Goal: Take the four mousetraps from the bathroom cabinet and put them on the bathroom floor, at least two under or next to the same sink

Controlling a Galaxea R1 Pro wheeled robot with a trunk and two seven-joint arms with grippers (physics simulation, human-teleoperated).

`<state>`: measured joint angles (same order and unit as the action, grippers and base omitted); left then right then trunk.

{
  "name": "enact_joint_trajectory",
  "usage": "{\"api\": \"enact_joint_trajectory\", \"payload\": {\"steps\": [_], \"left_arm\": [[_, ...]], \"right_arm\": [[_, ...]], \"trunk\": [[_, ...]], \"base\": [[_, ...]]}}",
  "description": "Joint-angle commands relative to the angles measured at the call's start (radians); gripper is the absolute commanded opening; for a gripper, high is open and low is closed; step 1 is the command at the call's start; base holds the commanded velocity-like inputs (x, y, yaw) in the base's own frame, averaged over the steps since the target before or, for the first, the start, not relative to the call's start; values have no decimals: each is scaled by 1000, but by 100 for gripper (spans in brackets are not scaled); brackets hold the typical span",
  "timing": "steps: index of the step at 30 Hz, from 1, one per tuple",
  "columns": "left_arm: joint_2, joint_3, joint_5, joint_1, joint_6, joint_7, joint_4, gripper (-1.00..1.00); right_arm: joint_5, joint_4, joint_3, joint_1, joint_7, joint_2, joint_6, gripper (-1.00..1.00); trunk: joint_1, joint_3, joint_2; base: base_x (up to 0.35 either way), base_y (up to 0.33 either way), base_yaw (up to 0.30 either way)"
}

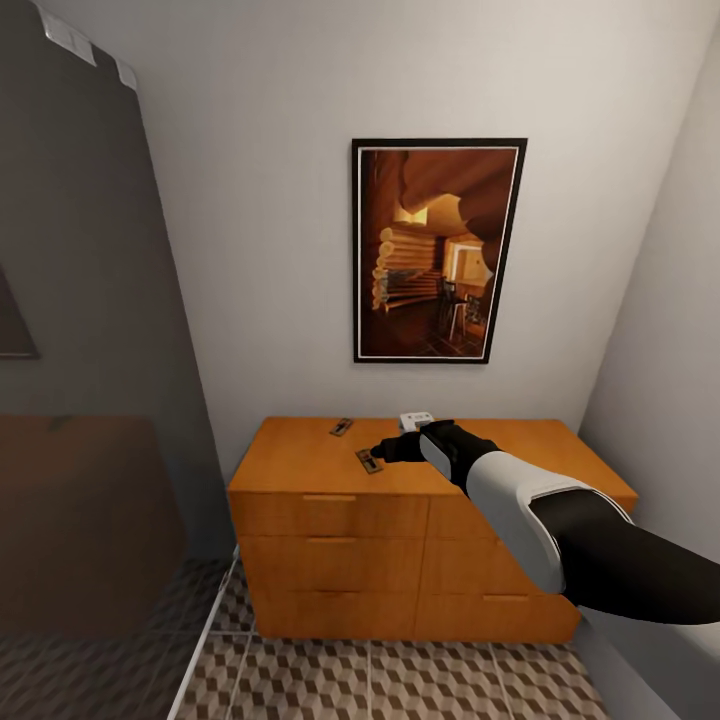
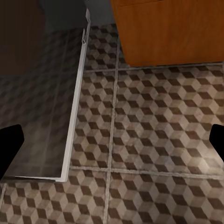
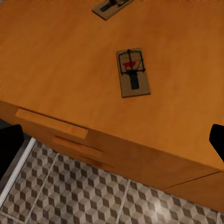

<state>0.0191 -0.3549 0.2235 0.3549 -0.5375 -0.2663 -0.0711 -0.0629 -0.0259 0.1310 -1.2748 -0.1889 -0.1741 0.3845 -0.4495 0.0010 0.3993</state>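
Observation:
An orange wooden cabinet (image 1: pixel 300 470) with drawers stands against the back wall. Two mousetraps lie on its top: one near the back (image 1: pixel 341 427) and one closer to the front (image 1: pixel 369 461). My right gripper (image 1: pixel 386 452) hovers just right of the nearer mousetrap. In the right wrist view that mousetrap (image 3: pixel 133 72) lies flat ahead of the open right gripper (image 3: pixel 112 142), and the other mousetrap (image 3: pixel 110 7) lies further off. My left gripper (image 2: pixel 112 140) hangs open over the cube-patterned bathroom floor (image 2: pixel 154 126), holding nothing. The bathroom sink is out of view.
A small white box (image 1: pixel 415 420) sits on the cabinet top behind my right wrist. A glass partition (image 1: pixel 90 400) with a metal edge (image 2: pixel 74 116) stands left of the cabinet. A framed picture (image 1: pixel 437 250) hangs above it. A wall closes in on the right.

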Motion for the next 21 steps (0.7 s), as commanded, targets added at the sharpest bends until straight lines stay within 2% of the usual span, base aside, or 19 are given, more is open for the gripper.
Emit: {"api": "enact_joint_trajectory", "payload": {"steps": [1, 21], "left_arm": [[1, -9, 7, 1, -6, -2, -4, 100], [1, -9, 7, 1, -6, -2, -4, 100]], "right_arm": [[-6, -2, 8, 0, -2, 0, 5, 100], [-6, -1, 7, 0, -4, 7, 4, 100]], "trunk": [[-1, 0, 1], [-1, 0, 1]], "base": [[87, 0, 0], [166, 0, 0]]}}
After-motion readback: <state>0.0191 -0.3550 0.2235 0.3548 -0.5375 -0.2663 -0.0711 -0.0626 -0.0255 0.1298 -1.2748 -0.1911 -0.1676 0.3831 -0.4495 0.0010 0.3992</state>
